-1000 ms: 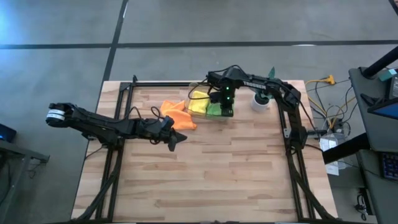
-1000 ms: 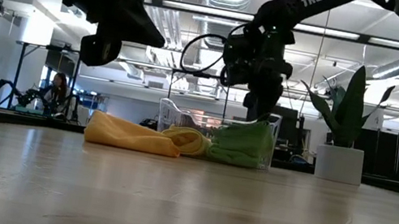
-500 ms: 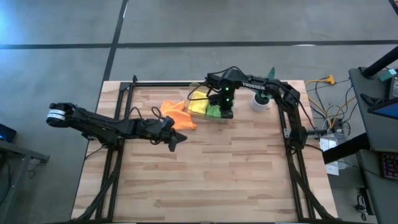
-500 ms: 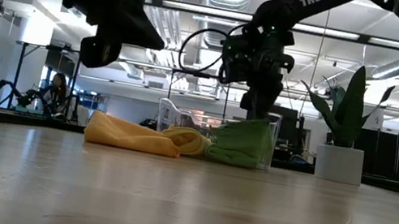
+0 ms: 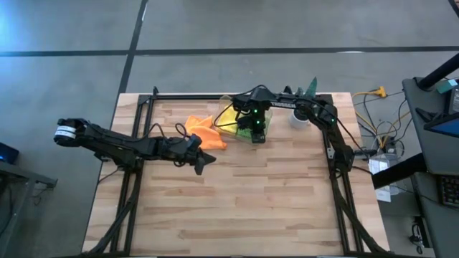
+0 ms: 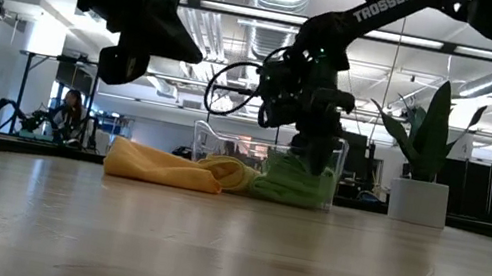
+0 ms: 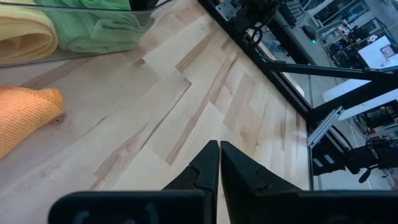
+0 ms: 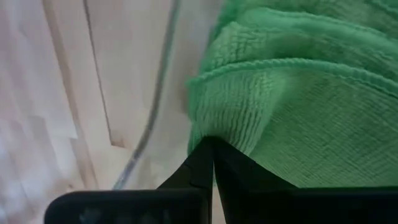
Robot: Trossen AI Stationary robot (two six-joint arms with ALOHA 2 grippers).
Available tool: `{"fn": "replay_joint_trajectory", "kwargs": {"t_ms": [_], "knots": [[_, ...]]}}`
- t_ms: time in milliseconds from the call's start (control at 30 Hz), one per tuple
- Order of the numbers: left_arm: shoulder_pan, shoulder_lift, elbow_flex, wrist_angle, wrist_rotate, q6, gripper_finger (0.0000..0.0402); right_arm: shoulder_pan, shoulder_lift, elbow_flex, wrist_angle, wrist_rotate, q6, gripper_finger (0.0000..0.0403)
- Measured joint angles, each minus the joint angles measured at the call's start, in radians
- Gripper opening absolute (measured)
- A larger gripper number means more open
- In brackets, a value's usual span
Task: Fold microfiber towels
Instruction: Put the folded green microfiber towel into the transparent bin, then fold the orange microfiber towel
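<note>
A clear container (image 6: 332,179) stands at the table's far middle. In it lie a lime green towel (image 8: 280,124) and a yellow towel (image 5: 228,115), side by side. An orange towel (image 5: 204,131) lies crumpled on the table just left of the container. My right gripper (image 6: 308,159) is shut and points steeply down into the container, on the green towel. My left gripper (image 5: 204,161) hangs shut above the bare wood, nearer than the orange towel, with nothing between its fingers. My right gripper presses its shut fingertips (image 8: 208,155) down on the green towel, at a folded edge (image 8: 205,124) near the container's wall. The fingers come from above, slanting steeply. The towel lies bunched in several layers inside the container.
A spiky green plant in a white pot (image 6: 419,194) stands right of the container at the far edge. A dark frame (image 5: 179,97) runs along the table's far edge and sides. Bare wood (image 5: 237,208) covers the near half.
My right gripper has sunk into the container and shifted a little toward the table's near edge, still shut. The green towel, which bulged up to the container's rim, is now pushed lower and flatter.
</note>
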Motion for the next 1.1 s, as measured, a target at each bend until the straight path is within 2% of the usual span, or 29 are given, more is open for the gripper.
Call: {"fn": "replay_joint_trajectory", "kwargs": {"t_ms": [233, 400, 533, 633, 700, 833, 1000, 1100], "knots": [[0.0, 0.0, 0.0, 0.0, 0.0, 0.0, 0.0, -0.008, -0.051, 0.001, -0.003, 0.026, 0.024, 0.0008], [0.0, 0.0, 0.0, 0.0, 0.0, 0.0, 0.0, -0.008, -0.112, 0.023, -0.005, 0.101, 0.024, 0.0008], [0.0, 0.0, 0.0, 0.0, 0.0, 0.021, 0.0, -0.02, -0.163, 0.044, 0.011, 0.103, 0.049, 0.0008], [0.0, -0.003, 0.0, 0.0, 0.0, 0.02, 0.0, -0.043, -0.205, 0.05, 0.02, 0.095, 0.132, 0.0008], [0.0, -0.011, 0.0, 0.002, 0.001, 0.031, 0.0, -0.061, -0.254, 0.042, 0.031, 0.051, 0.195, 0.0008], [0.0, -0.046, 0.0, -0.001, 0.002, 0.145, 0.0, -0.075, -0.398, -0.02, 0.104, -0.074, 0.298, 0.0008], [0.0, -0.13, 0.0, -0.056, 0.002, 0.367, 0.0, -0.009, -0.64, -0.188, 0.298, -0.086, 0.466, 0.0008], [-0.002, -0.19, 0.0, -0.169, 0.0, 0.569, 0.0, 0.067, -0.795, -0.337, 0.486, -0.083, 0.593, 0.0008]]}}
